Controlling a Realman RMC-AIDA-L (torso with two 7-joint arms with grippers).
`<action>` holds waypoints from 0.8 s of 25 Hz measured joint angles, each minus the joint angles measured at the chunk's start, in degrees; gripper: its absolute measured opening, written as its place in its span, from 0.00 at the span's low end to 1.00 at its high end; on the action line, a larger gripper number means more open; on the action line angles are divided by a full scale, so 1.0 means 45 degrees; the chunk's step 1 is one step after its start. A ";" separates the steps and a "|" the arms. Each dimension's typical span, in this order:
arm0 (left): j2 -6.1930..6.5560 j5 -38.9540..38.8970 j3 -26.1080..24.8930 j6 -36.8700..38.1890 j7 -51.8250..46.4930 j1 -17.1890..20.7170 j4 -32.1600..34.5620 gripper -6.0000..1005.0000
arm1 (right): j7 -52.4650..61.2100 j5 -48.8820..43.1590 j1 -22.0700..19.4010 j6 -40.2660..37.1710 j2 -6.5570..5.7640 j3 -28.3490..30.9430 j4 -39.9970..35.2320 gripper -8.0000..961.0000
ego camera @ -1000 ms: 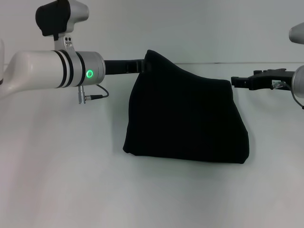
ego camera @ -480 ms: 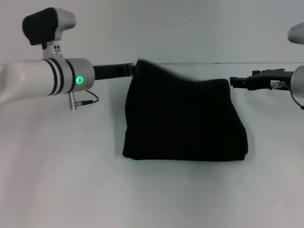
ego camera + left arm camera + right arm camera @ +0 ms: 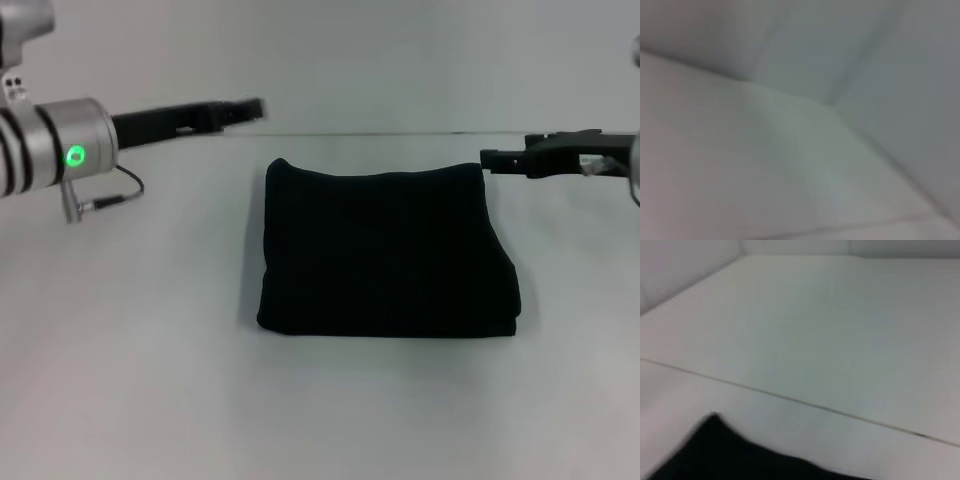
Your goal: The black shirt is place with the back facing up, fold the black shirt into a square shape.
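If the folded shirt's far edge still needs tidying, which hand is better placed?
Probably the right hand: its tip sits beside the black shirt's far right corner, while the left hand is farther from the cloth.

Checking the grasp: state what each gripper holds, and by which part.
Nothing. The left gripper and right gripper are both clear of the folded black shirt.

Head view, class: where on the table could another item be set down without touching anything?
Bare table lies in front of the black shirt and to its left and right. The far side is crowded: the left gripper and the right gripper hover near the shirt's far corners.
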 joint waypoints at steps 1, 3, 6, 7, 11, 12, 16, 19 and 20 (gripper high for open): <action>-0.0080 -0.0204 0.0012 0.1230 0.0387 0.0266 0.0422 0.39 | -0.0288 0.0359 -0.0245 -0.0641 -0.0022 0.0060 -0.0393 0.84; -0.0222 -0.0348 0.0078 0.3112 0.1098 0.0654 0.0954 0.49 | -0.1264 0.1391 -0.0775 -0.1928 -0.0050 0.0359 -0.0970 0.84; -0.0322 -0.0316 0.0179 0.4533 0.1806 0.0880 0.1104 0.63 | -0.3058 0.2985 -0.1345 -0.3875 -0.0148 0.1042 -0.1129 0.84; -0.0451 -0.0256 0.0413 0.5343 0.2928 0.1041 0.0945 0.67 | -0.3410 0.3177 -0.1431 -0.4302 -0.0182 0.1172 -0.1093 0.84; -0.0606 -0.0253 0.1122 0.5298 0.4164 0.1084 0.0694 0.80 | -0.4369 0.3008 -0.1590 -0.5358 -0.0294 0.1342 -0.1064 0.87; -0.0616 -0.0253 0.1336 0.5151 0.4335 0.1048 0.0617 0.84 | -0.4468 0.2880 -0.1572 -0.5361 -0.0288 0.1323 -0.1061 0.87; -0.0646 -0.0236 0.2486 0.3685 0.4811 0.0758 0.0274 0.92 | -0.4603 0.2045 -0.1229 -0.4851 -0.0151 0.1221 -0.1032 0.95; -0.0749 -0.0227 0.2889 0.2744 0.5126 0.0688 0.0199 0.92 | -0.4540 0.1166 -0.0798 -0.4385 -0.0019 0.1160 -0.0843 0.97; -0.0799 -0.0224 0.2952 0.2365 0.5216 0.0679 0.0186 0.92 | -0.4538 0.0978 -0.0690 -0.4308 0.0010 0.1160 -0.0754 0.97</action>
